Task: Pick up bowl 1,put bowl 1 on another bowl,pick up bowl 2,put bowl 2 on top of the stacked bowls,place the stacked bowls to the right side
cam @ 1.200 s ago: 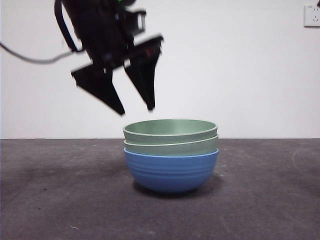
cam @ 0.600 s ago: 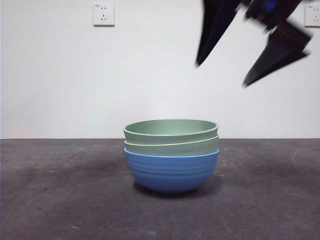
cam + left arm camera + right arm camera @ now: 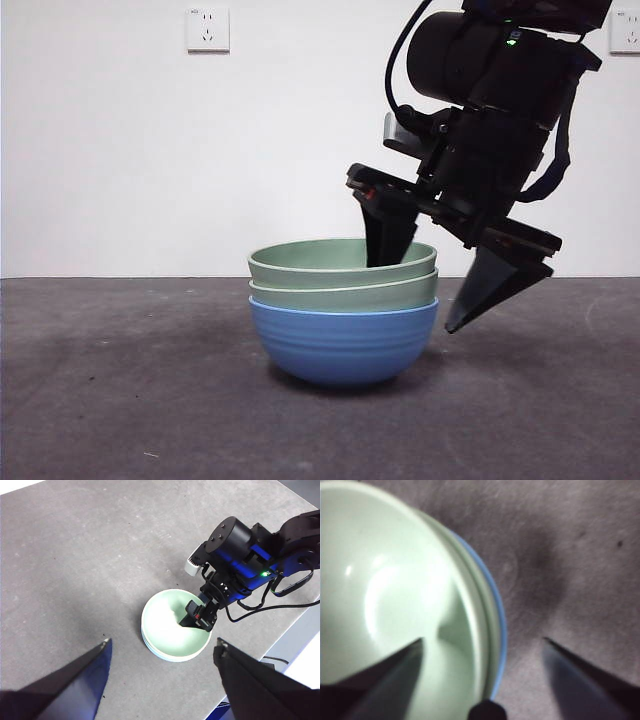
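Front view: the stacked bowls (image 3: 343, 310) sit mid-table (image 3: 120, 400), two pale green bowls nested in another bowl (image 3: 343, 345), which is blue. The right gripper (image 3: 430, 290) straddles the stack's rim, jaws spread, one inside and one outside.

Left wrist view: the left gripper (image 3: 162, 652) hovers high above, jaws apart, grasping nothing.

Right wrist view: the glossy green interior lies beside a thin blue edge (image 3: 501, 630); the jaws flank the rim, not yet clamped.

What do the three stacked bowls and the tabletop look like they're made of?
The stacked bowls: probably plastic or melamine, possibly glazed ceramic; the top green bowl shows bright highlights inside, and the blue bowl has moulded ribs. The table: dark grey, dull and speckled, like felt or rough laminate; I cannot tell which.
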